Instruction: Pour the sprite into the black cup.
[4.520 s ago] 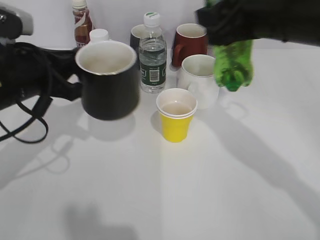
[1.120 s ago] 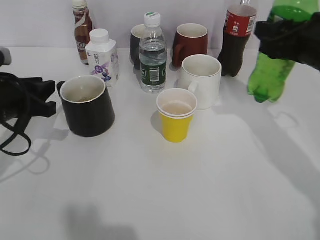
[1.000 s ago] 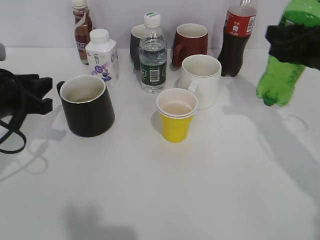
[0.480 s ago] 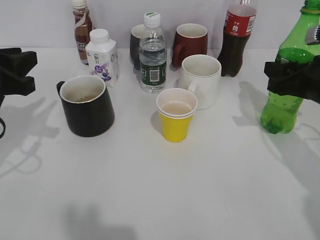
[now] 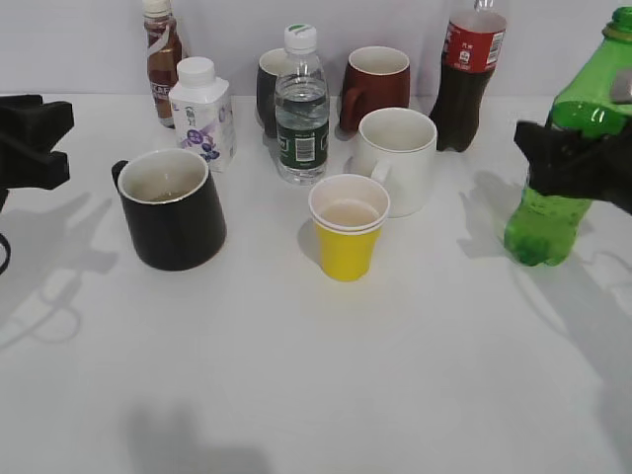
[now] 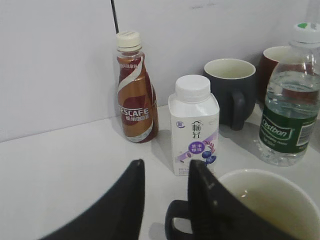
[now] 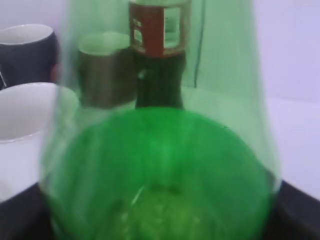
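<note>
The right end effector (image 5: 578, 163) is opening around the sprite (image 5: 558, 168), which stands slightly tilted on the surface (image 5: 316, 375). The left end effector (image 6: 165, 200) is spread, empty, beside the black cup (image 5: 175, 207).

Four mugs: black cup (image 5: 173, 209), white mug (image 5: 395, 148), dark red mug (image 5: 376, 85), smaller dark mug (image 5: 268, 83). One stack of yellow paper cups (image 5: 348, 228). Four bottles: sprite (image 5: 559, 158), water bottle (image 5: 301, 109), cola bottle (image 5: 466, 77), brown coffee bottle (image 5: 161, 49). One white drink carton (image 5: 201, 111).
</note>
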Controlling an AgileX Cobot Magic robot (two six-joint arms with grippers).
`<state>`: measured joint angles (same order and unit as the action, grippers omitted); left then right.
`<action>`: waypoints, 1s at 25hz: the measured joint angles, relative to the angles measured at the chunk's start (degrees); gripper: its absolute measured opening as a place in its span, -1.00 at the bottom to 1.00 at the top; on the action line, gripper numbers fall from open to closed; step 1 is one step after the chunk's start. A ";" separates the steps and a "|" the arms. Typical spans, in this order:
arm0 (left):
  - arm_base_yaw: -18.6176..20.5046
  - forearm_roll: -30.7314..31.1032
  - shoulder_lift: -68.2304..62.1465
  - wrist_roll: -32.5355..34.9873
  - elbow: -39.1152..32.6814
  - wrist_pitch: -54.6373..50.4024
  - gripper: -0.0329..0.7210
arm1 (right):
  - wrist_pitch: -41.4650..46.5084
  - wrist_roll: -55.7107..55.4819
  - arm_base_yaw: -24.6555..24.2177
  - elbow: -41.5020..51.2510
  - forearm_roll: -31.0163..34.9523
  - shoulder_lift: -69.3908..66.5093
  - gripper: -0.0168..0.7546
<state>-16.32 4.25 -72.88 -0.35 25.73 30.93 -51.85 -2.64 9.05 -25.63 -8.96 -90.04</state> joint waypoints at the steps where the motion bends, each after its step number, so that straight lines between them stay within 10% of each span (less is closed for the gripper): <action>1: 0.00 0.00 0.00 0.00 0.00 0.00 -0.28 | -1.82 0.49 0.00 0.00 -0.03 0.00 0.53; 12: 0.00 0.00 4.04 0.00 -0.02 -0.11 -0.28 | -4.33 1.30 0.00 -0.72 -0.60 4.27 0.58; 25: 0.00 -0.56 30.37 0.00 9.76 -35.34 -0.21 | 36.75 -4.63 1.15 -16.76 -4.28 34.45 0.59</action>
<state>-16.32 3.69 -42.51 -0.35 35.49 -4.41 -15.10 -7.27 10.20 -42.38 -13.23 -55.59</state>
